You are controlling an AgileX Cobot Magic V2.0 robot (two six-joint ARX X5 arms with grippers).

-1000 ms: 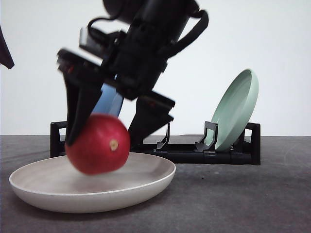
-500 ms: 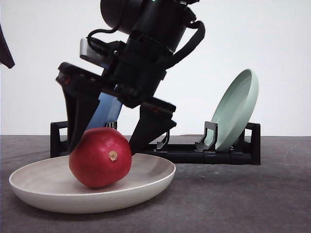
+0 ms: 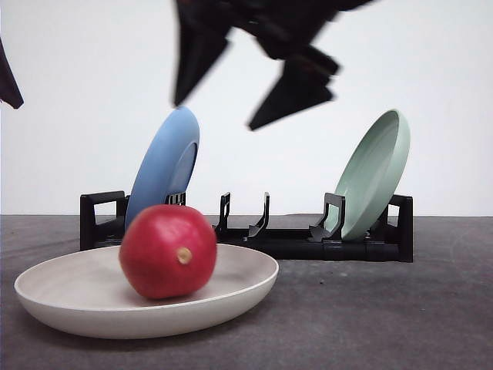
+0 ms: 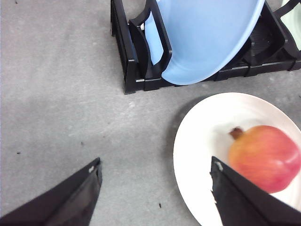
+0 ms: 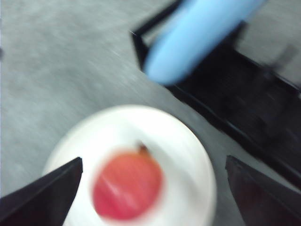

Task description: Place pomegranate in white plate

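Note:
The deep-red pomegranate (image 3: 168, 251) rests in the wide off-white plate (image 3: 77, 308) at the front left, its tan nub facing the camera. High above it my right gripper (image 3: 218, 112) hangs open and motion-blurred, touching nothing. In the right wrist view the pomegranate (image 5: 127, 184) lies on the white plate (image 5: 183, 141), far below the spread right gripper (image 5: 153, 162). The left gripper (image 4: 155, 162) is open over bare table, with the plate (image 4: 202, 141) and pomegranate (image 4: 265, 157) off to one side of it.
A black dish rack (image 3: 293, 245) stands behind the plate. It holds a blue plate (image 3: 163, 166) on its left and a pale green plate (image 3: 375, 173) on its right, both on edge. A dark part of the left arm (image 3: 6, 81) shows at the far left edge.
The right gripper opened off the pomegranate and rose well above the plate. The fruit settled in the plate and shifted slightly right.

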